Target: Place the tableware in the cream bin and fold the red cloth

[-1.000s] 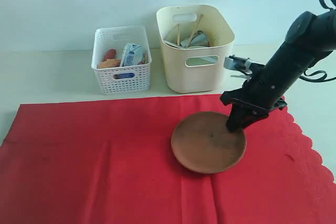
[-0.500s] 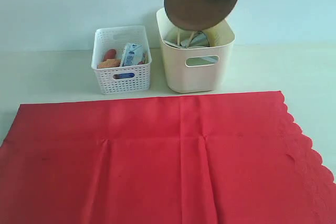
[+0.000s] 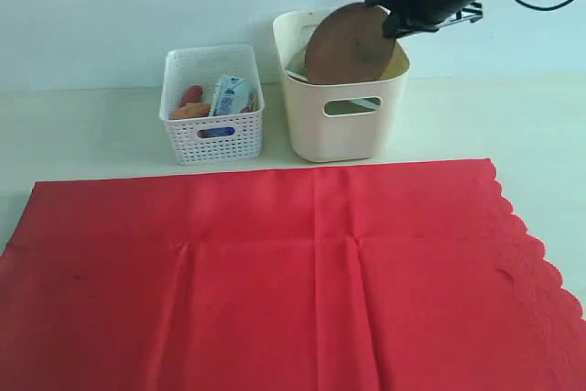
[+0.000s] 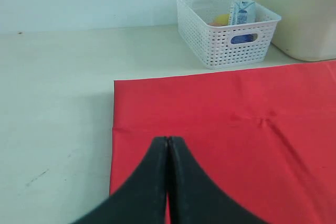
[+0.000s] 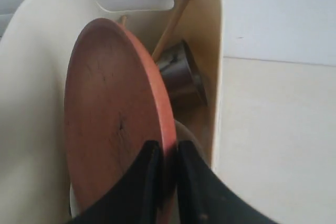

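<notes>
Round brown plate (image 3: 351, 46) stands on edge, tilted, its lower part inside the cream bin (image 3: 343, 130) and its top above the rim. The right end effector (image 3: 396, 23) has its jaws clamped on the plate's upper edge. Inside the bin, beside the plate, sit a steel cup (image 5: 181, 72) and a wooden chopstick (image 5: 170, 19) leaning on the wall. The left end effector (image 4: 168, 142) is fully closed on nothing, near one edge of the red cloth (image 3: 275, 272). The cloth lies flat and unfolded on the tabletop (image 3: 92, 125), in front of the bin and the white lattice basket (image 3: 212, 139), which holds a milk carton (image 3: 231, 95).
</notes>
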Available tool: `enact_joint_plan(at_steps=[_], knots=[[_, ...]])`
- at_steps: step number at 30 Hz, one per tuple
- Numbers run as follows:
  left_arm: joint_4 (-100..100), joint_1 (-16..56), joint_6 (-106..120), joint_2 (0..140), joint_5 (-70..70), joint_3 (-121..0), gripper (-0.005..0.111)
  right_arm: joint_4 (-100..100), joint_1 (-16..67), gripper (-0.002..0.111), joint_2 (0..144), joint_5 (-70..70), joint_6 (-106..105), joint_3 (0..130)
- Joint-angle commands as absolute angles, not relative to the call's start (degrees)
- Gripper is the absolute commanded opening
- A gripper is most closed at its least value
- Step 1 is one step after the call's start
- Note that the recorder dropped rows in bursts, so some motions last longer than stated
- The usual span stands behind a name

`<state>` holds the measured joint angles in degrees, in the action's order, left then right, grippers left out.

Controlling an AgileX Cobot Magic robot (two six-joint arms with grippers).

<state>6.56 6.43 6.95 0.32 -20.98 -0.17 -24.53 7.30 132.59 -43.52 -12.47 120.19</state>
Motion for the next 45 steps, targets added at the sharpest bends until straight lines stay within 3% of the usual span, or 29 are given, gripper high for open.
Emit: enact_joint_plan(at_steps=[1, 4, 7, 9, 15, 28, 45], knots=[[6.6, 6.3, 6.9, 0.0, -20.4, 0.0, 0.000, -31.4, 7.3, 0.000, 134.1, -42.4, -14.7, 121.1], [6.6, 6.3, 6.9, 0.0, -20.4, 0.0, 0.000, -31.6, 7.3, 0.015, 134.5, -44.9, -15.4, 121.1], [6.6, 6.3, 6.9, 0.0, -20.4, 0.0, 0.000, -31.5, 7.3, 0.044, 133.1, -47.6, -14.7, 121.1], [6.6, 6.3, 6.9, 0.0, -20.4, 0.0, 0.000, -30.9, 7.3, 0.047, 130.8, -49.5, -13.7, 121.1], [6.6, 6.3, 6.9, 0.0, -20.4, 0.0, 0.000, -25.7, 7.3, 0.041, 123.3, -57.7, -12.1, 121.1], [6.6, 6.3, 6.9, 0.0, -20.4, 0.0, 0.000, -16.5, 7.3, 0.000, 108.6, -70.0, -11.2, 119.2], [6.6, 6.3, 6.9, 0.0, -20.4, 0.0, 0.000, -13.2, 7.3, 0.000, 79.6, -57.9, -13.7, 87.7]])
